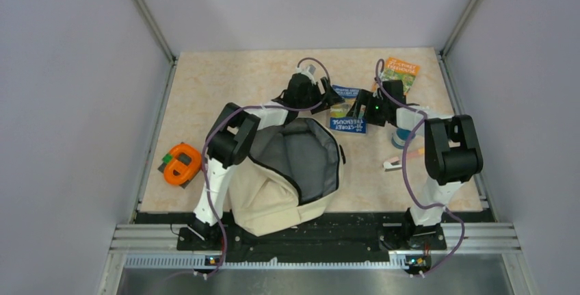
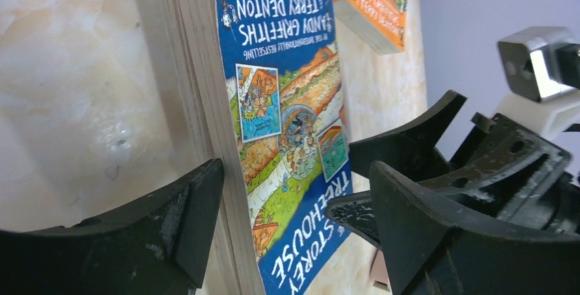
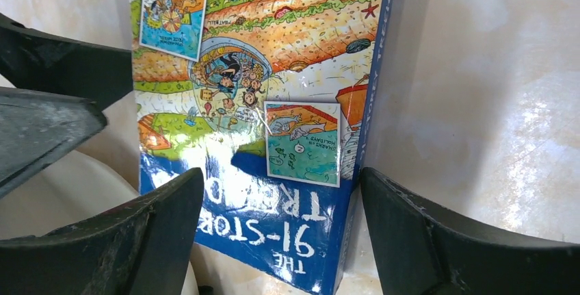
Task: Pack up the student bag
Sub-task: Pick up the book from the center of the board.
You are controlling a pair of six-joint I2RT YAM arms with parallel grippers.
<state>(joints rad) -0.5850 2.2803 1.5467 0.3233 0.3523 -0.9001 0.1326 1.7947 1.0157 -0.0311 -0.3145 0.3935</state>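
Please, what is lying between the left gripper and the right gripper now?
A blue Treehouse book lies between the left gripper and the right gripper, which meet it from opposite sides. The top view shows this best.

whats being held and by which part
Cannot be told: the right pincer has one finger over the blue book's cover and one at its spine edge, the left pincer spans its thickness, neither clearly clamped.

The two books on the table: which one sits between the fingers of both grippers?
The blue-covered book, nearest the student bag. The left gripper and right gripper both straddle it; the orange book lies apart, at the far right corner.
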